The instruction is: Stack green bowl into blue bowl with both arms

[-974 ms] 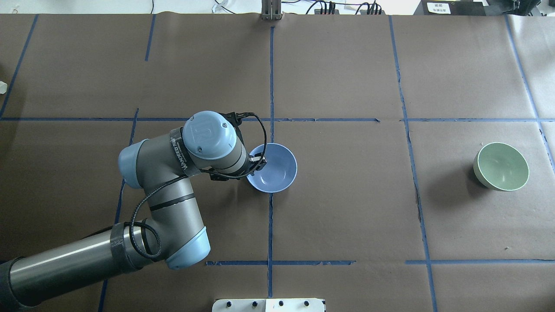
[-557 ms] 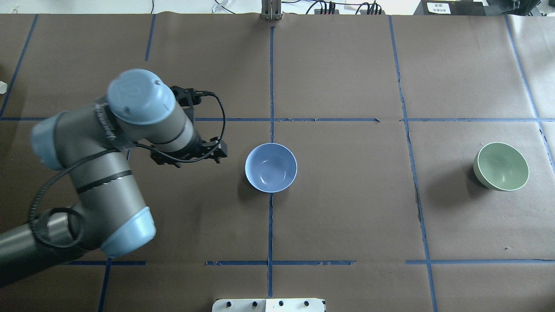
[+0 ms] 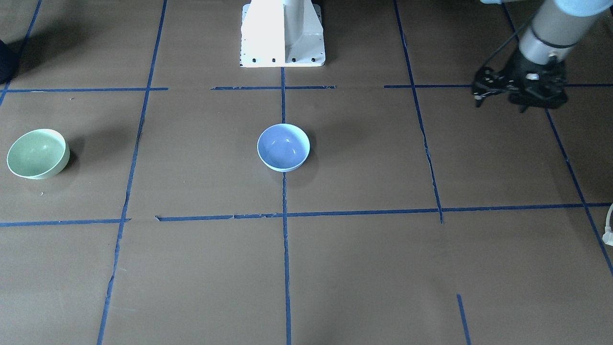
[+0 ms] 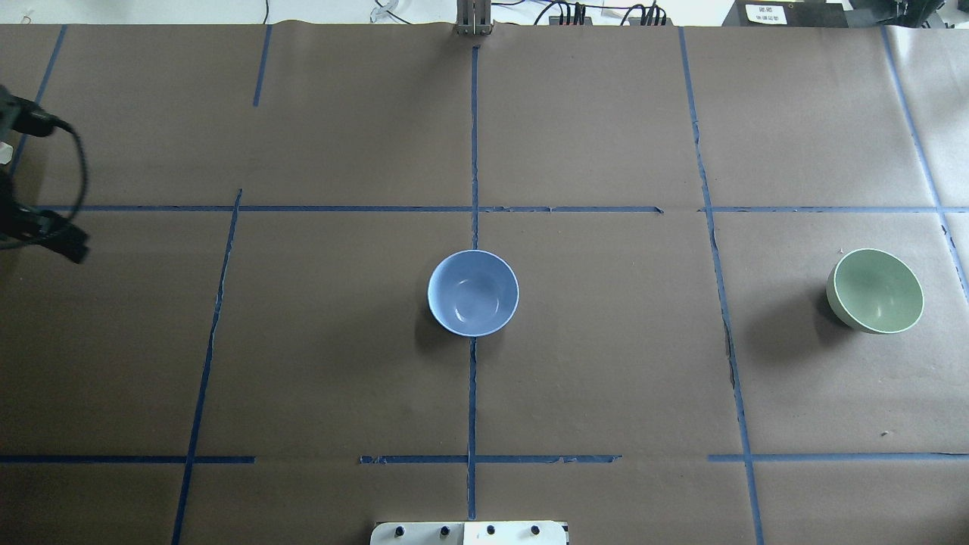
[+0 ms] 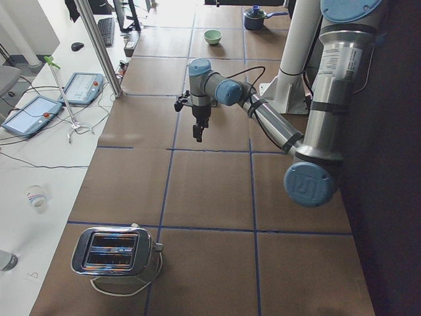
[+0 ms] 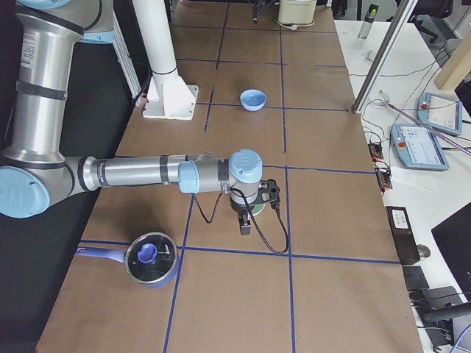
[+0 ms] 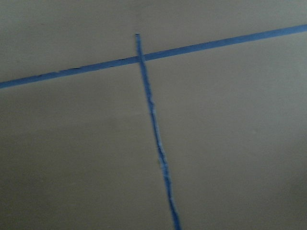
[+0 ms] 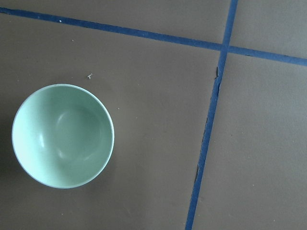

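Note:
The blue bowl [image 4: 473, 293] stands upright at the table's middle, alone; it also shows in the front view [image 3: 283, 147] and the right side view [image 6: 253, 99]. The green bowl [image 4: 876, 291] stands upright far to the right, and also shows in the front view [image 3: 37, 153] and the right wrist view [image 8: 62, 135]. My left gripper [image 3: 522, 98] is empty and open, far left of the blue bowl, at the overhead view's left edge [image 4: 45, 235]. My right gripper [image 6: 245, 226] hangs above the green bowl; it is open.
A white pedestal base [image 3: 282, 33] stands at the table's near edge. A blue lidded pot [image 6: 151, 257] sits at the right end near the green bowl. A toaster [image 5: 115, 250] sits at the left end. Blue tape lines [image 4: 473, 151] cross the brown paper.
My left gripper has let go of the blue bowl's rim and pulled far away to the left, almost out of the overhead view. Both bowls have stayed put.

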{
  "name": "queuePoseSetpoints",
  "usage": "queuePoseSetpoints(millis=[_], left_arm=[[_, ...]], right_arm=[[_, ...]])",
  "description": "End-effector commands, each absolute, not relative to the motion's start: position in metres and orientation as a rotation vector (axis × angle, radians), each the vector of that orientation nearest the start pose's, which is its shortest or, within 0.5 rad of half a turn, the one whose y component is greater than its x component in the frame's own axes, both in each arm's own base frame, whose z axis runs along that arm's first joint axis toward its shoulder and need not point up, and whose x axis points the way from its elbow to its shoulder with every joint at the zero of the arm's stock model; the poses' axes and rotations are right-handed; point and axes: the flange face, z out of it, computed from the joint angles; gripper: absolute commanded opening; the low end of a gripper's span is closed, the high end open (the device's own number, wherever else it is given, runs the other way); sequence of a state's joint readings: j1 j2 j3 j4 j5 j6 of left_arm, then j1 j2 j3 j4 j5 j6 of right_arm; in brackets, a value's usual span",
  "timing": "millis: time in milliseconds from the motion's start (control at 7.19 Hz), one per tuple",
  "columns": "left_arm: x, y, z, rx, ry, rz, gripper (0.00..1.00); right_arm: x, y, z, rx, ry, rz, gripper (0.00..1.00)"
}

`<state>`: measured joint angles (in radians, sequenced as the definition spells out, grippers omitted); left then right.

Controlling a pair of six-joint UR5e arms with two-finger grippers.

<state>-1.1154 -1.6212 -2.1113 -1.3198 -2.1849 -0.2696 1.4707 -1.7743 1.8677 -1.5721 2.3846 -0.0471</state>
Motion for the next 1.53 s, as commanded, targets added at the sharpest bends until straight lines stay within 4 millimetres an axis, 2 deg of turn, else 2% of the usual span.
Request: queuePoseSetpoints(millis=[0, 139, 278, 417, 557, 696, 835, 1113, 1252, 1391], left_arm=[[-0.023, -0.449, 0.553, 0.073, 0.736, 0.33, 1.0], [-0.073, -0.434, 0.619, 0.036, 0.749, 0.291, 1.0], [-0.098, -0.424, 0.642, 0.034, 0.774, 0.252, 1.0], [-0.096, -0.417, 0.643, 0.034, 0.8, 0.241, 1.0], [-0.096, -0.418, 0.639, 0.039, 0.8, 0.24, 1.0], [-0.095, -0.418, 0.636, 0.04, 0.807, 0.228, 1.0], [-0.095, -0.418, 0.636, 0.042, 0.807, 0.228, 1.0], [-0.095, -0.419, 0.634, 0.046, 0.81, 0.229, 1.0], [-0.096, -0.419, 0.634, 0.046, 0.81, 0.227, 1.0], [-0.095, -0.419, 0.633, 0.047, 0.81, 0.23, 1.0]], right_arm=[[0.015, -0.418, 0.595, 0.056, -0.822, -0.145, 1.0], [0.004, -0.421, 0.589, 0.068, -0.828, -0.11, 1.0], [-0.016, -0.424, 0.582, 0.06, -0.836, -0.052, 1.0], [-0.035, -0.419, 0.585, 0.08, -0.838, -0.006, 1.0], [-0.039, -0.402, 0.602, 0.114, -0.849, 0.011, 1.0], [-0.049, -0.399, 0.622, 0.126, -0.866, 0.023, 0.99], [-0.073, -0.399, 0.643, 0.124, -0.866, 0.037, 0.98], [-0.121, -0.422, 0.645, 0.1, -0.866, 0.074, 0.91], [-0.127, -0.42, 0.649, 0.098, -0.865, 0.061, 0.89], [-0.138, -0.417, 0.654, 0.086, -0.859, 0.043, 0.8]])
